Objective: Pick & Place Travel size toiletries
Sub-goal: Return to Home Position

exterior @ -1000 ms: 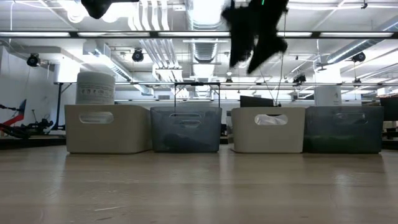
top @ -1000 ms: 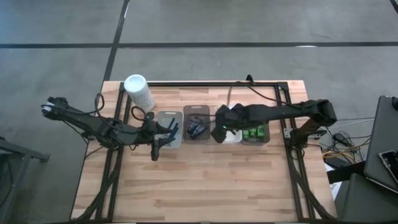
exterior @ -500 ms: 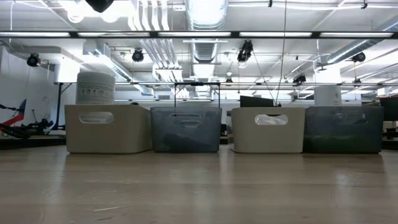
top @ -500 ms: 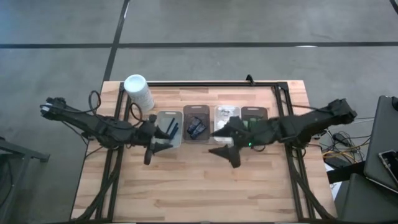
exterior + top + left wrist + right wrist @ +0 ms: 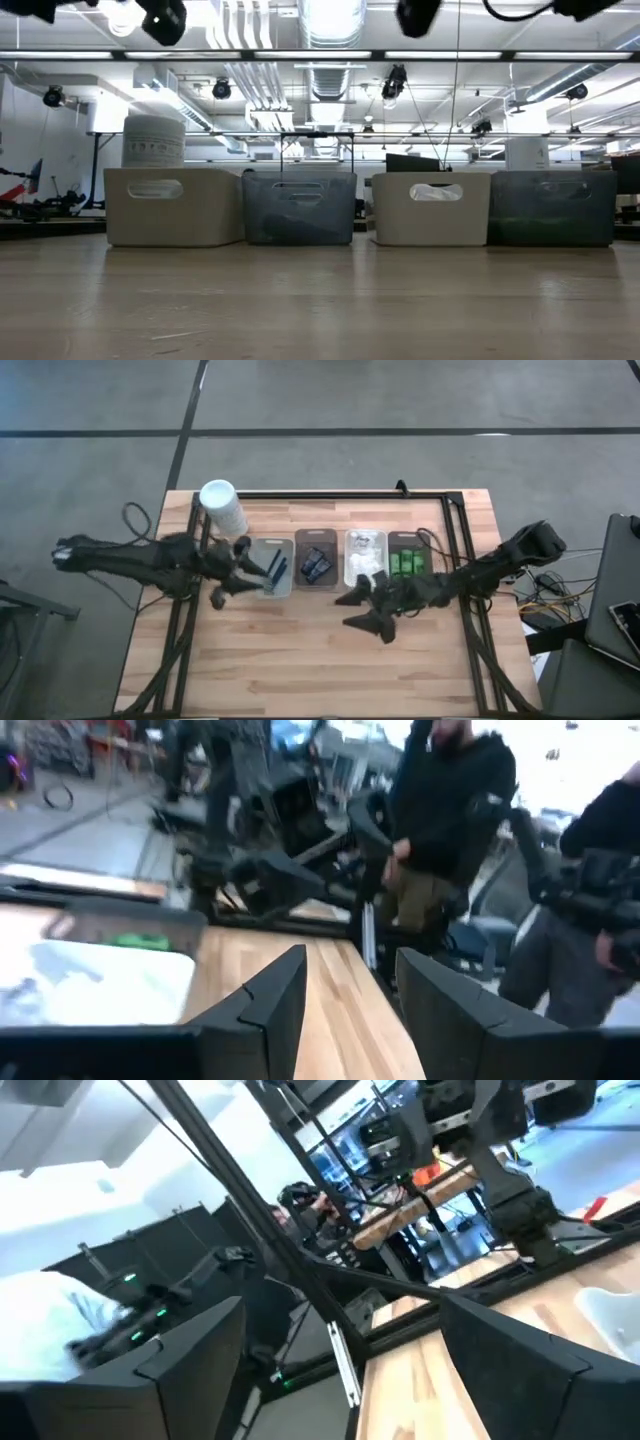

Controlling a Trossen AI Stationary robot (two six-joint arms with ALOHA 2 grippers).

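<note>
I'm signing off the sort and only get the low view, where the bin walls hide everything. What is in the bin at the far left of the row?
Observer: From above, thin dark blue sticks lie in that grey bin.
Operator: And the one at the far right?
Observer: Bright green bottles sit in that dark bin.
Operator: I only see dark bits along my top edge. Is either arm carrying anything?
Observer: No. The wrist views show the left pincer and the right pincer both open, with nothing between the fingers.
</note>
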